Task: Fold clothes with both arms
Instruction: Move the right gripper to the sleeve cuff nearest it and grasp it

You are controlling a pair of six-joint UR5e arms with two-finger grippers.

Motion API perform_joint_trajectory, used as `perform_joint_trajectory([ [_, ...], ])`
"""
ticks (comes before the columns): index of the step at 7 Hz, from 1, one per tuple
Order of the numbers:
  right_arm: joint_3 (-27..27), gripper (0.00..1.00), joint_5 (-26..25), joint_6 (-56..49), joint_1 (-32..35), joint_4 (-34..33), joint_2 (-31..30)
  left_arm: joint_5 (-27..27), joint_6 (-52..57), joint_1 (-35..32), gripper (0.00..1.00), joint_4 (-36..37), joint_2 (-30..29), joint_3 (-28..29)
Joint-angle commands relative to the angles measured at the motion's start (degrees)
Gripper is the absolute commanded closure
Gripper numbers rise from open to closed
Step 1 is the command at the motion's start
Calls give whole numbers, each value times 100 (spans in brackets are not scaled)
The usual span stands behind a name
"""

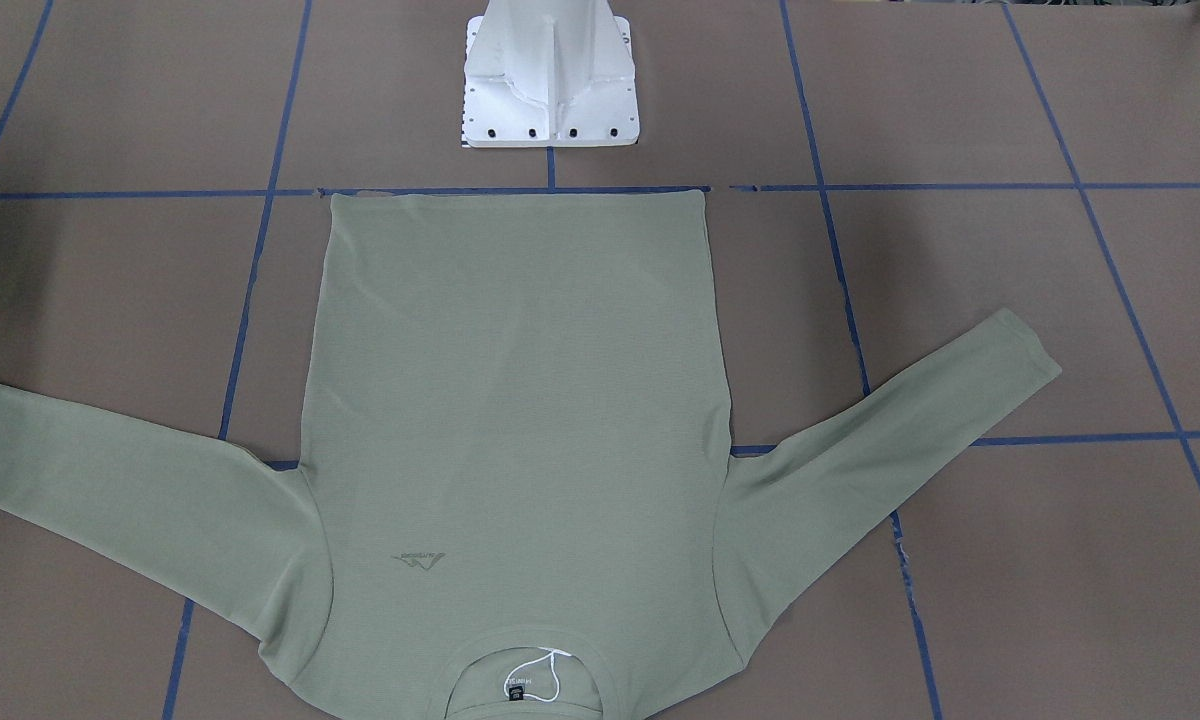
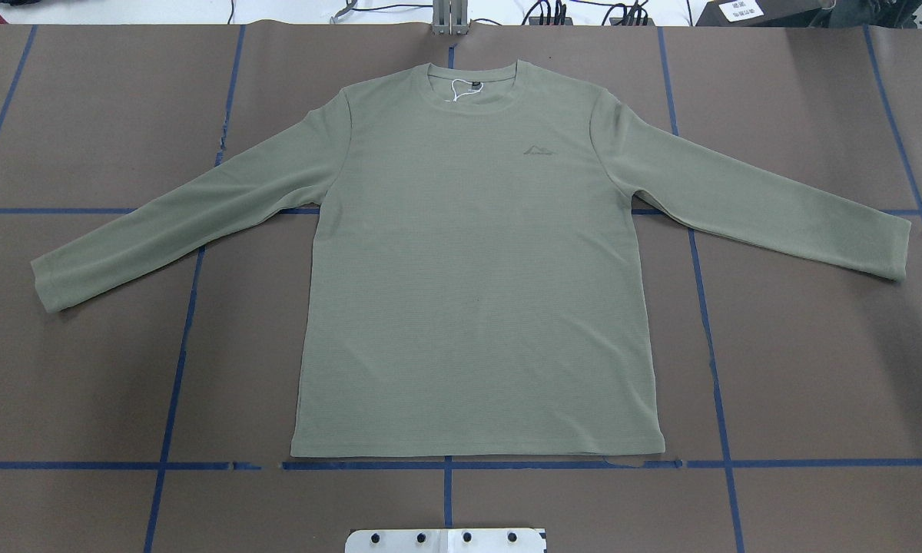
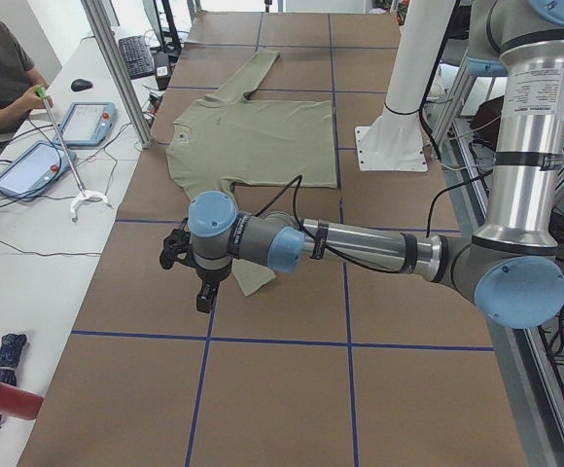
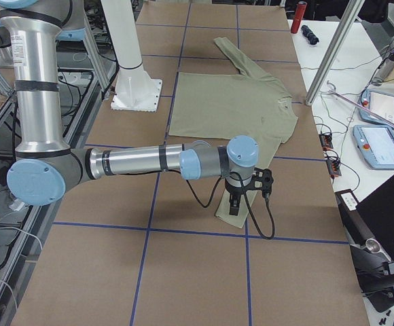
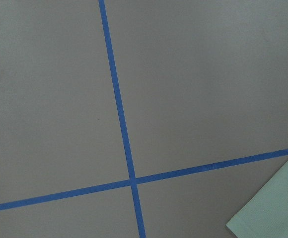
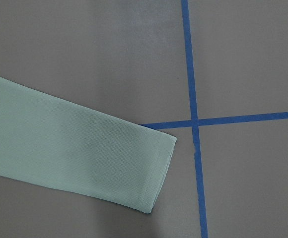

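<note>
The sage-green long-sleeved shirt (image 2: 476, 253) lies flat and face up on the brown table, sleeves spread, hem toward the robot; it also shows in the front view (image 1: 520, 420). No arm shows in the overhead or front views. In the exterior left view my left gripper (image 3: 202, 292) hangs over bare table beside the near sleeve end (image 3: 253, 280). In the exterior right view my right gripper (image 4: 236, 204) hangs over the other sleeve end (image 4: 232, 210). I cannot tell whether either is open or shut. The wrist views show no fingers, only a sleeve corner (image 5: 278, 208) and a cuff (image 6: 84, 158).
The white pedestal base (image 1: 550, 80) stands just behind the shirt's hem. Blue tape lines (image 2: 446, 465) grid the table. An operator (image 3: 0, 78) sits at a side bench with tablets (image 3: 29, 165). A red bottle (image 3: 0, 399) lies at that bench's near end.
</note>
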Motion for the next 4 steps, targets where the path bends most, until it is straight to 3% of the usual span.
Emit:
perform_joint_trajectory([
  [1,34,0,-77,-34,-102,-10,-42,64,-22,25,0,167,156,-271],
  [4,25,0,45,54,-138,51,-15,55,-31,43,0,166,201,-492],
])
